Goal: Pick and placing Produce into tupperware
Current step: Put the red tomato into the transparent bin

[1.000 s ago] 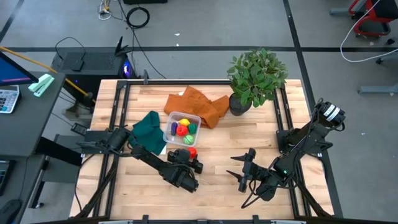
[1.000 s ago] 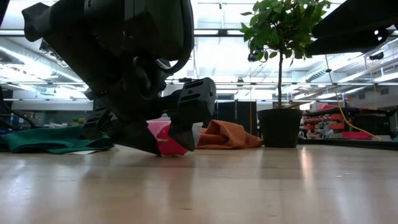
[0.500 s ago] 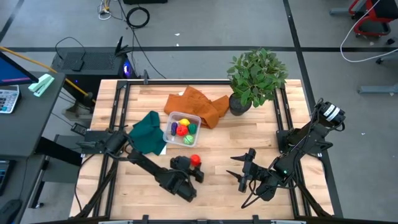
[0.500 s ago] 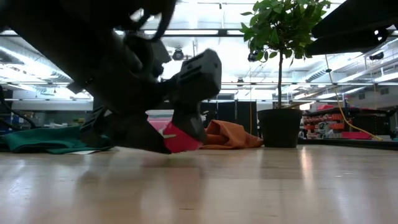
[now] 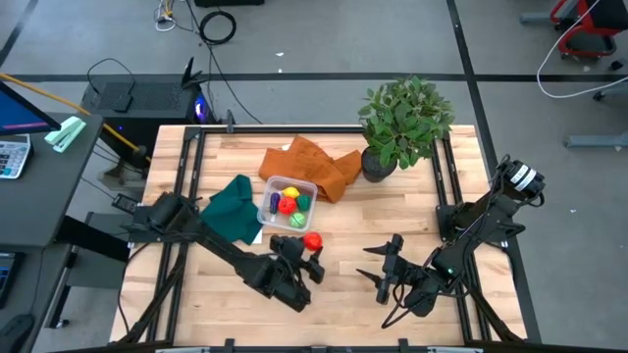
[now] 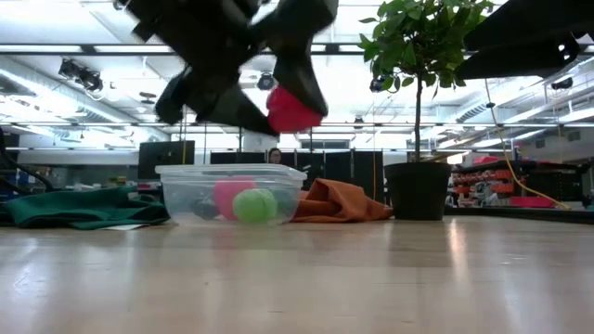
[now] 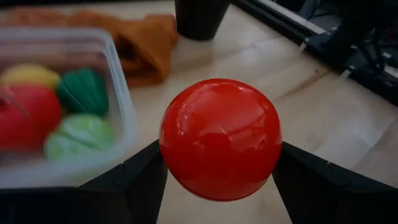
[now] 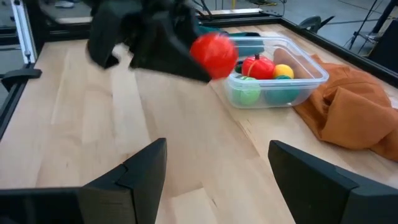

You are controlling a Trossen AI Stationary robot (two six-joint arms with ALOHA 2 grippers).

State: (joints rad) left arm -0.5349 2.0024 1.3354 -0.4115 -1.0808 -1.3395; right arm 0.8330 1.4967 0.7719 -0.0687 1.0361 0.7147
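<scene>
Low view tells the change most plainly: the left gripper (image 6: 278,88), which a second ago sat pressed down at the table top around the red ball (image 6: 293,109), has risen clear of the wood with the ball clamped between its fingers, and the tupperware (image 6: 230,193) that the arm was hiding now shows behind and below it. I judge the pick to be done and the carry under way; what remains is to bring the ball over the box and let go. From above, the left gripper (image 5: 299,257) holds the red ball (image 5: 312,241) just beside the near edge of the tupperware (image 5: 286,202), not yet over it, with the other produce already inside. The left wrist view gives what neither of those can: the ball (image 7: 219,138) seated squarely between the two dark fingers (image 7: 140,177), with a red piece (image 7: 25,117), a yellow one (image 7: 30,75), a dark green one (image 7: 83,91) and a yellow-green one (image 7: 78,135) lying in the box. The right wrist view shows the ball (image 8: 213,54) lifted in front of the box's rim. It also shows the orange cloth (image 8: 351,111) bunched against the far side of the box. The right gripper (image 5: 384,271) waits near the front right of the table, jaws spread wide and empty, near the potted plant (image 5: 404,124) side.
</scene>
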